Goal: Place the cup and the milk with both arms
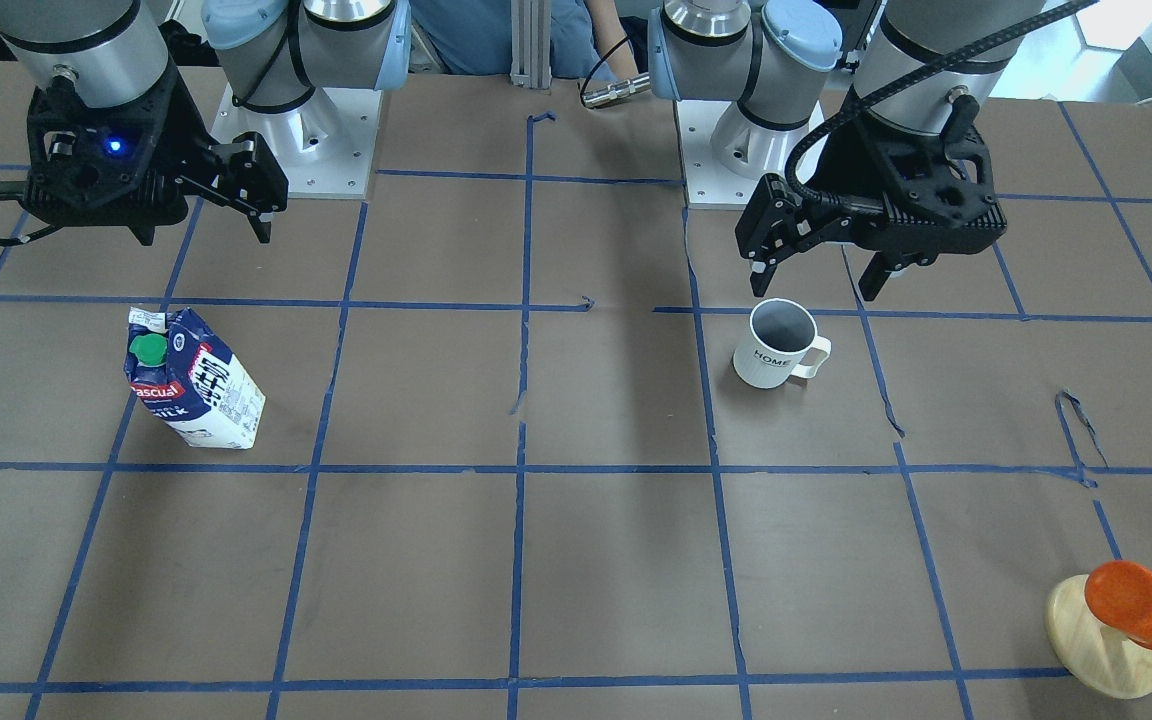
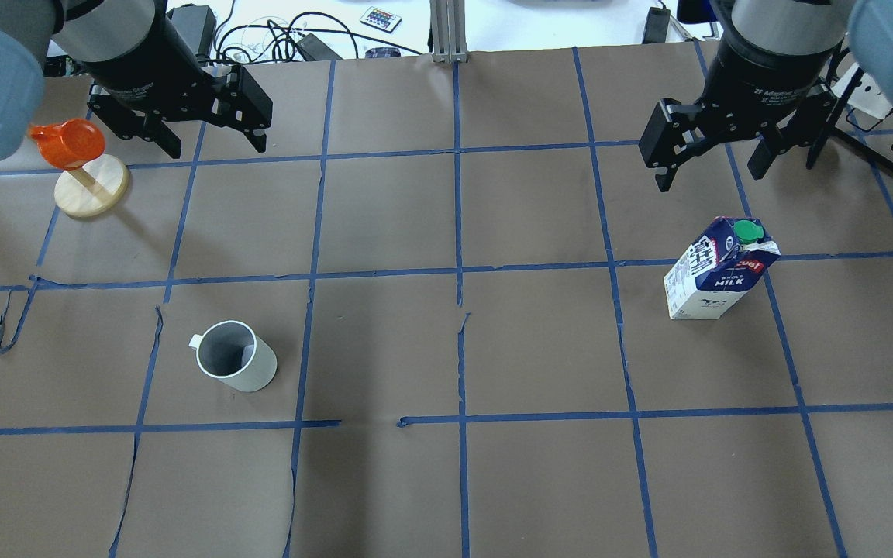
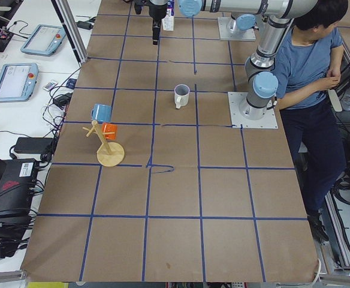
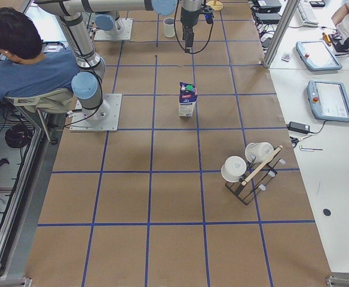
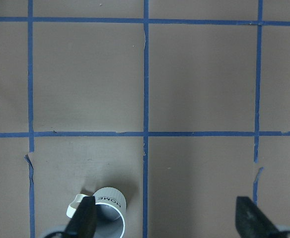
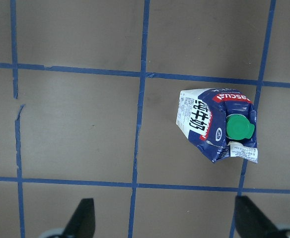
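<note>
My left pincer (image 2: 218, 147) hangs spread, white ceramic mug (image 5: 109, 203) at seven o'clock; my right pincer (image 2: 708, 180) likewise, navy-white milk carton (image 6: 217, 124) at three. Both high, for clean descents.

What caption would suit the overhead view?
Left gripper and right gripper hang open, cup and milk standing untouched on the taped table.

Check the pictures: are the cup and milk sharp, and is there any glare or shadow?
Front view: cup sharp, "HOME" readable, faint shadow band on the table. Overhead view: milk sharp, no glare. Left wrist view: cup cut by the bottom edge, fingers dark and soft-edged.
</note>
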